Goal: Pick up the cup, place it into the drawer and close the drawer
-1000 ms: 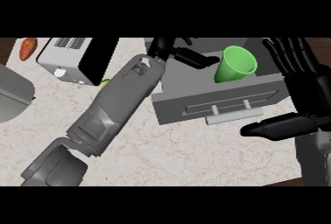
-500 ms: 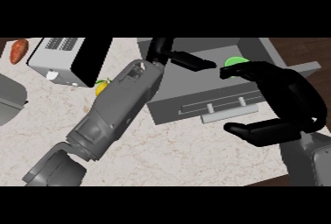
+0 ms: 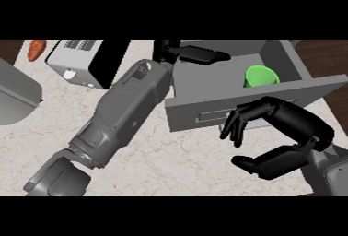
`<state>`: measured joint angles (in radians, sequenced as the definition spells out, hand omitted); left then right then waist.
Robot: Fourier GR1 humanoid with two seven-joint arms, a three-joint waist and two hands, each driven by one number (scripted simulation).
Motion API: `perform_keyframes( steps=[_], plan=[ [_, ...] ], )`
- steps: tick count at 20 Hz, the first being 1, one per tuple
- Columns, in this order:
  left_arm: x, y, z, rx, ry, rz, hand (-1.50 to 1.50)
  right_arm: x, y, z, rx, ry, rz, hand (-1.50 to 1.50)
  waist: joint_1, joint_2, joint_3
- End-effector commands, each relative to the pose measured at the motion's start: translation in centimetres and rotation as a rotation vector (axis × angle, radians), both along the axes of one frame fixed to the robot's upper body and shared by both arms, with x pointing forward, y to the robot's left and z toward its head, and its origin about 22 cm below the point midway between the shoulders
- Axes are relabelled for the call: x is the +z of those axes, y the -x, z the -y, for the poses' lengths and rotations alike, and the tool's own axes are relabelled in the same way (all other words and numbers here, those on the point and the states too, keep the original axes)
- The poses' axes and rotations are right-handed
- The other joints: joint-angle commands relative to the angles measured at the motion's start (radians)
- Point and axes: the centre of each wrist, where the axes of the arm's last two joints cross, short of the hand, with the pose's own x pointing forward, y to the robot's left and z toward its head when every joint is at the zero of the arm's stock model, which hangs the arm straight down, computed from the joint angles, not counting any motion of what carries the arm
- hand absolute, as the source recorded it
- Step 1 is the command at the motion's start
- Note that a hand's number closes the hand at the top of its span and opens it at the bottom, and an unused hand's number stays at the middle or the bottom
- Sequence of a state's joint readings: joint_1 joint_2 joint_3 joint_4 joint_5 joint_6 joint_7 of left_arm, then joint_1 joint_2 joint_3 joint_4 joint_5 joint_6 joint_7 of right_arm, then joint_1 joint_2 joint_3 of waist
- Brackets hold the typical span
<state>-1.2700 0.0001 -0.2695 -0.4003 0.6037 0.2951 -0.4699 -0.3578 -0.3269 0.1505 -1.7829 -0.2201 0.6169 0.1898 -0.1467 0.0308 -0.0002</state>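
The green cup [image 3: 260,76] sits inside the open grey drawer [image 3: 204,87], near its right wall, with no hand on it. My left hand [image 3: 194,54] lies at the drawer's far left corner with its fingers stretched out across the back edge, holding nothing. My right hand [image 3: 275,117] is in front of the drawer. Its fingers bend down against the drawer's front panel [image 3: 204,113] beside the handle, and the thumb points left below them. The left forearm runs diagonally across the counter and hides the drawer's left side.
A grey and black toaster [image 3: 78,68] stands at the back left, with an orange vegetable [image 3: 35,50] beyond it. A grey rounded object [image 3: 14,94] fills the left edge. The marble counter [image 3: 170,166] ends at dark wood on the right.
My right hand left the cup and came down from above the drawer to its front panel. The cup now shows uncovered inside the drawer. The left hand stayed at the drawer's back.
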Motion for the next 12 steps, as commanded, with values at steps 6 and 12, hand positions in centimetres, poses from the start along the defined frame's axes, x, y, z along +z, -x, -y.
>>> perform_keyframes(
  steps=[6,12],
  plan=[
    [-2.0,0.2,-1.0,0.041,0.082,-0.024,-1.5,-3.3,1.1,-0.3,-0.175,0.377,0.103,-1.5,0.103,-0.019,0.001],
    [-3.7,0.4,-2.9,0.02,0.12,-0.009,-1.5,-10.3,-0.7,-0.2,-0.203,0.523,0.029,-1.5,0.163,-0.023,0.001]
  ],
)
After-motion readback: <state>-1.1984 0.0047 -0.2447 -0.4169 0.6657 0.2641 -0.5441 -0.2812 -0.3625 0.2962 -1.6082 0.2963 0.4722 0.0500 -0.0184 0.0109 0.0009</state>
